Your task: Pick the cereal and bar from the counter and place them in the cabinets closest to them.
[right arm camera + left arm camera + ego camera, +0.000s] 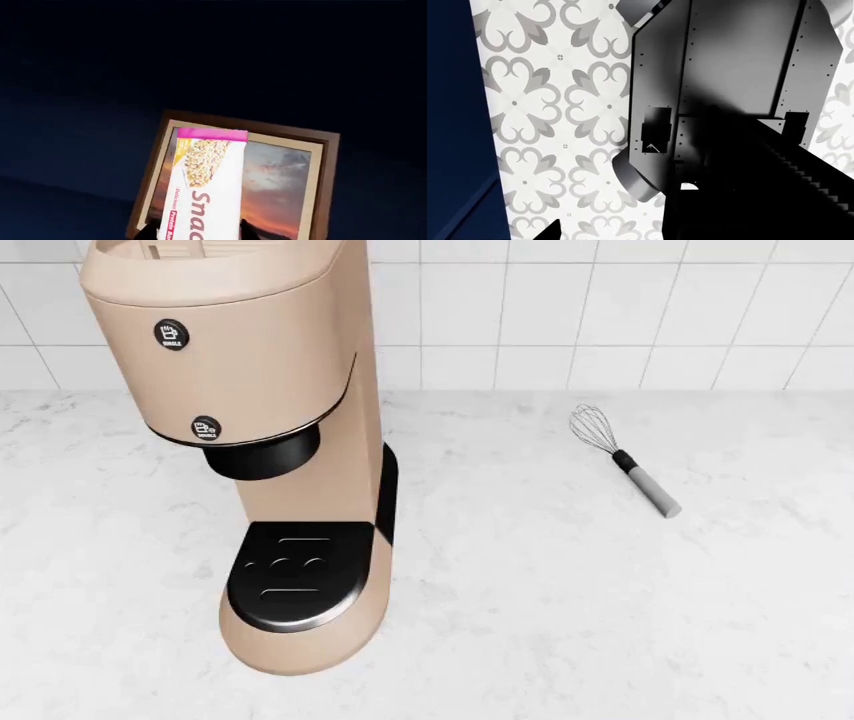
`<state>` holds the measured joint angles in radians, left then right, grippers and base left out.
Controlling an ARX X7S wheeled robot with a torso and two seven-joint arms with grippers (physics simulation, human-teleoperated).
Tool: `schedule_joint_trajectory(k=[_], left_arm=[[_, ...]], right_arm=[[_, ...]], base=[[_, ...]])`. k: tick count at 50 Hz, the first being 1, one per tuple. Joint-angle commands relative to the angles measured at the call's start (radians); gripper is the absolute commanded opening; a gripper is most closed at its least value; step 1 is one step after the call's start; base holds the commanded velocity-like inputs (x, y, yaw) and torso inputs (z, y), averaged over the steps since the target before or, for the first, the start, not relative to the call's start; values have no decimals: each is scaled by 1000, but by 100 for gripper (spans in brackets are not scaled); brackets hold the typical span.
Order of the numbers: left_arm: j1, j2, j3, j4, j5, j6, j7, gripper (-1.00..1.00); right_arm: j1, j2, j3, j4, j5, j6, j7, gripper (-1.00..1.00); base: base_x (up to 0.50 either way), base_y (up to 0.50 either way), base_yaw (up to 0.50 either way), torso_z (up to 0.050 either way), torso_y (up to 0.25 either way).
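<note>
Right wrist view gives me the bar [203, 185] close in front of the lens, its near end running out of frame between two dark finger tips [248, 231] of my right gripper [197, 235] that sit against its sides, so I read that gripper as clamped on the bar. Its long axis runs straight away from the gripper, free end pointing toward a wooden picture frame [325, 175] with an orange sunset print, which stands behind it against a dark navy surface [200, 60]; whether bar and frame touch I cannot tell. The wrapper is mostly white, with a magenta band across the far end, a golden-brown grainy picture below that, large pink letters starting "Sna" and small pink script along one edge. Left wrist view shows only the robot's grey riveted body panels [727, 65], patterned grey-and-white floor tiles [554, 110] and a navy cabinet face [454, 125]; dark edges near the lens do not let me tell whether my left gripper is parted or closed. Head view shows the white marble counter [561, 620] carrying a beige coffee machine [280, 440] and a wire whisk [627, 462] lying well apart from it, white wall tiles [601, 310] behind; neither arm nor the cereal appears there.
</note>
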<state>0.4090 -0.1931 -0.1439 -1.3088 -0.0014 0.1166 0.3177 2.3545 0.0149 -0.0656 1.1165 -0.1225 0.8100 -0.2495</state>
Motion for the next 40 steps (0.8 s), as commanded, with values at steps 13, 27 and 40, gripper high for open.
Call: schedule_joint_trajectory(k=[13, 27, 40], left_arm=[[-1, 0, -6, 0, 1, -4, -1, 100], [0, 0, -1, 0, 2, 1, -3, 100], [2, 0, 1, 0, 2, 16, -12, 100]], right_arm=[[2, 12, 32, 93, -30, -100, 110, 100], [2, -1, 42, 26, -19, -339, 28, 100], [2, -3, 38, 36, -34, -490, 5, 100]], base=[[0, 0, 0, 0, 0], [0, 0, 0, 0, 0], [0, 0, 0, 0, 0]])
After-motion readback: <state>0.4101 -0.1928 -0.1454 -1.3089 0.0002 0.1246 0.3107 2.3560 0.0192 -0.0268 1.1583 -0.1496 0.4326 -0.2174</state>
